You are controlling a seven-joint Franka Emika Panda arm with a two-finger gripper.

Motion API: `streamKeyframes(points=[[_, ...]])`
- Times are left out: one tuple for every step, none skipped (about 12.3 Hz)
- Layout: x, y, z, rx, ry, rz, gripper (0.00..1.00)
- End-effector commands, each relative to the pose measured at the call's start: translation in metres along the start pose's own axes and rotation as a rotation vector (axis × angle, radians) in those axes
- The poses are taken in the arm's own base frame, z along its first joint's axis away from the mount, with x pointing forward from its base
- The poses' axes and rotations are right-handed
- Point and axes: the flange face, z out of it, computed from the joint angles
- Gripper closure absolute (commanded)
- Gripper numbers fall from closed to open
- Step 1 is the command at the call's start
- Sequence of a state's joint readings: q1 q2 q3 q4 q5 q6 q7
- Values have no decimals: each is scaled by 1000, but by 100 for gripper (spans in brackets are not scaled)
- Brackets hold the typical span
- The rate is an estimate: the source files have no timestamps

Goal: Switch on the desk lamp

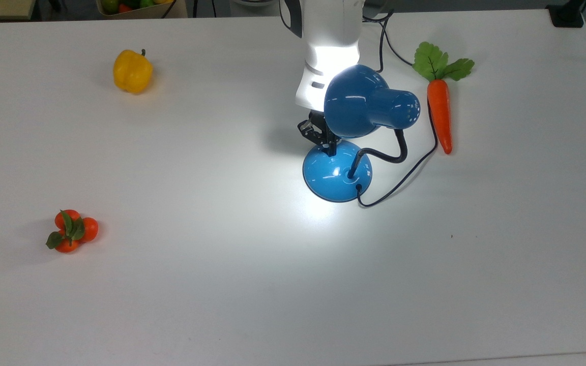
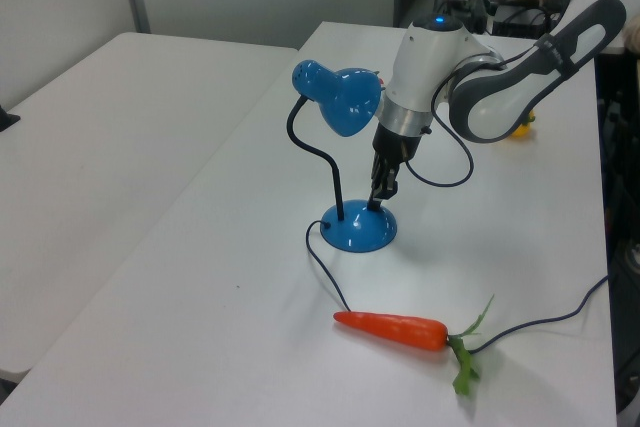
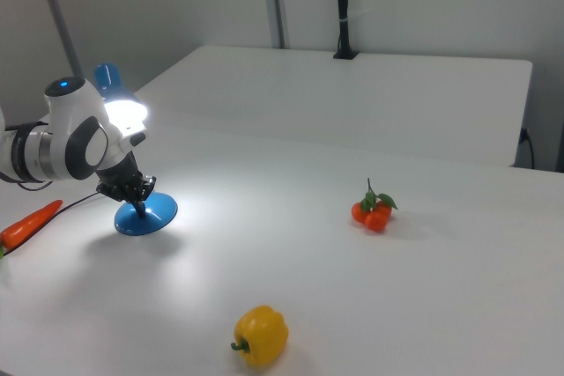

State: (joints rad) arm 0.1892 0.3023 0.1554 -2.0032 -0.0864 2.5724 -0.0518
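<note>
The blue desk lamp stands at the table's middle, its bell shade [image 1: 359, 104] tilted down and shining a bright pool on the white table [image 1: 252, 284] around the domed base [image 1: 331, 175]. A black bendy neck [image 1: 389, 155] and a cord [image 1: 405, 178] leave the base. My gripper [image 1: 329, 148] points down with its black fingers shut together, the tip resting on the base's far edge, under the shade. In the left view the gripper [image 2: 376, 205] touches the base [image 2: 355, 232]. In the right view the gripper [image 3: 141, 202] meets the base [image 3: 150, 216] below the glowing shade [image 3: 123, 110].
A toy carrot [image 1: 439, 114] lies to the top view's right of the lamp, beside the cord. A yellow pepper [image 1: 132, 71] sits at the far left, and a cluster of small tomatoes [image 1: 71, 231] at the near left. The arm's cable [image 1: 382, 35] trails behind.
</note>
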Motion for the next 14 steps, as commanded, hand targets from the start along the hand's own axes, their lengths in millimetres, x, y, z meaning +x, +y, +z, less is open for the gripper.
streamKeyframes(points=[[4, -2, 7, 11, 23, -9, 100], [4, -2, 7, 10, 23, -10, 100], [4, -2, 6, 10, 23, -8, 100], [4, -1, 4, 10, 21, -8, 100], [4, -1, 1, 8, 21, -4, 100], [3, -1, 0, 7, 19, -1, 100], [2, 3, -5, 5, -3, 7, 100], [-1, 5, -8, 3, -34, 9, 100], [-3, 11, -16, -1, -56, 18, 100], [-7, 21, -21, -6, -85, 34, 100], [-10, 30, -26, -10, -107, 51, 100], [-13, 39, -33, -17, -129, 83, 100], [-15, 51, -38, -28, -161, 122, 100], [-16, 67, -46, -38, -206, 151, 100]])
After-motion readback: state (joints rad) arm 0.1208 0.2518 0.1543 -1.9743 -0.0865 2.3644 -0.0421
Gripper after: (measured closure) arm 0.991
